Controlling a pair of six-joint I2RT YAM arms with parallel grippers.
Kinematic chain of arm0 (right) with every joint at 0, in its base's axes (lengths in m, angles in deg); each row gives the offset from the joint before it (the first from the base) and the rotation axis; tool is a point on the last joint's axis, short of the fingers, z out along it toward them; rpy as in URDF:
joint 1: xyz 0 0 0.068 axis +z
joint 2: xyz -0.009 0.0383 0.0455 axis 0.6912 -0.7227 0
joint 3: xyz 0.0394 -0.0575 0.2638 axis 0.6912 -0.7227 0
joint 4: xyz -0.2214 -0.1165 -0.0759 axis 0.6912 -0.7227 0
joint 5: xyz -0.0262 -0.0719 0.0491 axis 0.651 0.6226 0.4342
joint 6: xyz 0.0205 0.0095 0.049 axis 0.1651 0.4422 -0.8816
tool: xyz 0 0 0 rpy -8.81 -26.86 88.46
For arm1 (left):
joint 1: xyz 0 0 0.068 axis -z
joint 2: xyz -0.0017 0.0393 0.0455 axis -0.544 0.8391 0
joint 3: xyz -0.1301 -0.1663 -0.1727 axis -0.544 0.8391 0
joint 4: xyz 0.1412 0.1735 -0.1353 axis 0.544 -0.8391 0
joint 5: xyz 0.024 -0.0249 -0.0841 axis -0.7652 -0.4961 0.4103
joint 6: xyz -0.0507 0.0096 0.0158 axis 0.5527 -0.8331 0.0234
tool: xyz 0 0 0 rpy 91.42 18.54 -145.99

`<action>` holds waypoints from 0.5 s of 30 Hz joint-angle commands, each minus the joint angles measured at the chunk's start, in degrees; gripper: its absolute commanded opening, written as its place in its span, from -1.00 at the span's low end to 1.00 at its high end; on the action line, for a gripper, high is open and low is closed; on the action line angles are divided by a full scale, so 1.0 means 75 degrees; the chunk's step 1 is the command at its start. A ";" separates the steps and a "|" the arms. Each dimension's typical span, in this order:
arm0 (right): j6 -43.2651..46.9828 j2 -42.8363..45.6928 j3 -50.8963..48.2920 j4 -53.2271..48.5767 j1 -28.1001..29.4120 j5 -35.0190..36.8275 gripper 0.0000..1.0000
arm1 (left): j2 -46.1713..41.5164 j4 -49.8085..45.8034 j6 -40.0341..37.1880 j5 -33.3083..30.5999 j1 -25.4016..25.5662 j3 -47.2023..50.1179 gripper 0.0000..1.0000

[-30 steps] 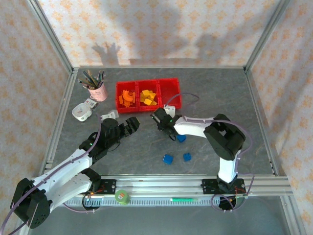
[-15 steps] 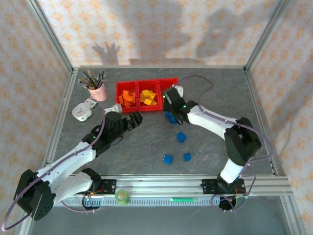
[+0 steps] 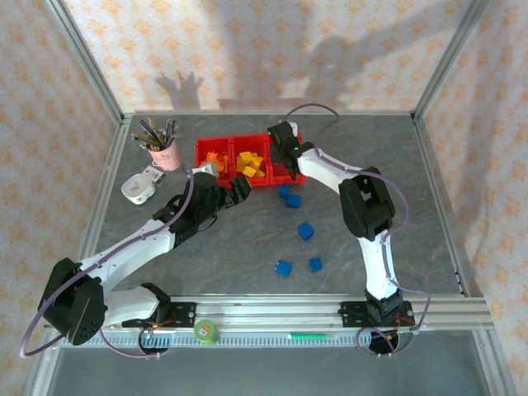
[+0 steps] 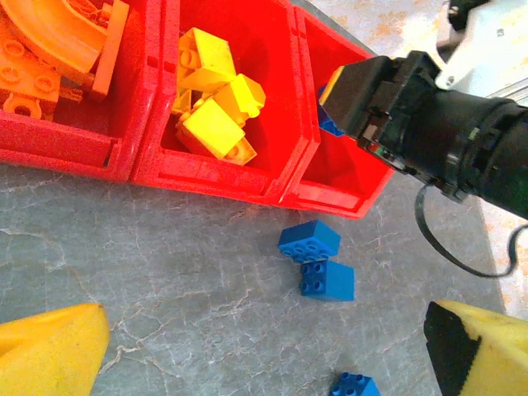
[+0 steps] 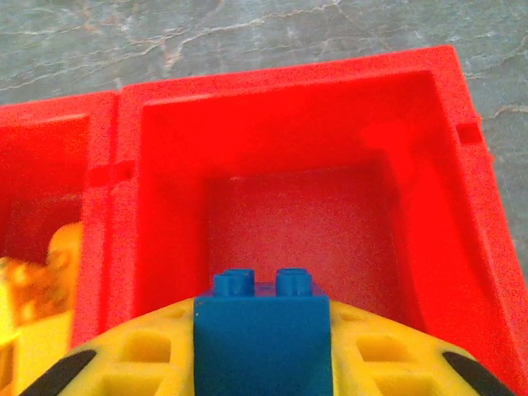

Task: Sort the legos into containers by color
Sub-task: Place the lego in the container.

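The red containers (image 3: 216, 184) stand at the back of the table as three joined bins. Orange legos (image 3: 216, 161) lie in the left bin and yellow legos (image 3: 249, 163) in the middle one. My right gripper (image 3: 286, 153) hangs over the right bin (image 5: 297, 223), shut on a blue lego (image 5: 261, 326). My left gripper (image 3: 235, 191) stands open just in front of the tray, with nothing between its fingers (image 4: 49, 351). Two blue legos (image 4: 309, 241) touch each other on the table before the right bin. Three more blue legos (image 3: 305, 231) lie nearer the arms.
A pink cup of pens (image 3: 162, 148) and a white tape dispenser (image 3: 139, 188) stand left of the tray. A green tape roll (image 3: 205, 332) sits on the front rail. Metal frame posts edge the table.
My right gripper has carried the blue lego from the middle of the table up and back over the right bin. My left arm has reached forward toward the tray, still open.
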 commanded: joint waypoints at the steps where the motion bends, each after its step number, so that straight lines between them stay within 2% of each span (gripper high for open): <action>1: 0.0364 -0.0214 0.0523 -0.0345 -0.0022 0.0211 -0.30 | 0.0137 0.0236 -0.0192 -0.0046 -0.0017 -0.0240 0.98; 7: 0.0396 0.0152 0.0379 -0.0296 -0.0023 -0.0094 -0.06 | 0.0220 0.0250 -0.0248 0.0033 -0.0091 -0.0296 0.98; 11: 0.0325 0.0674 0.0022 -0.0310 -0.0023 0.0067 -0.04 | 0.0204 0.0175 -0.0312 0.0073 -0.0106 -0.0341 0.98; 15: 0.0093 0.1449 -0.0880 -0.0071 0.0009 -0.0241 -0.03 | 0.0098 0.0111 -0.0310 0.0157 -0.0102 -0.0281 0.98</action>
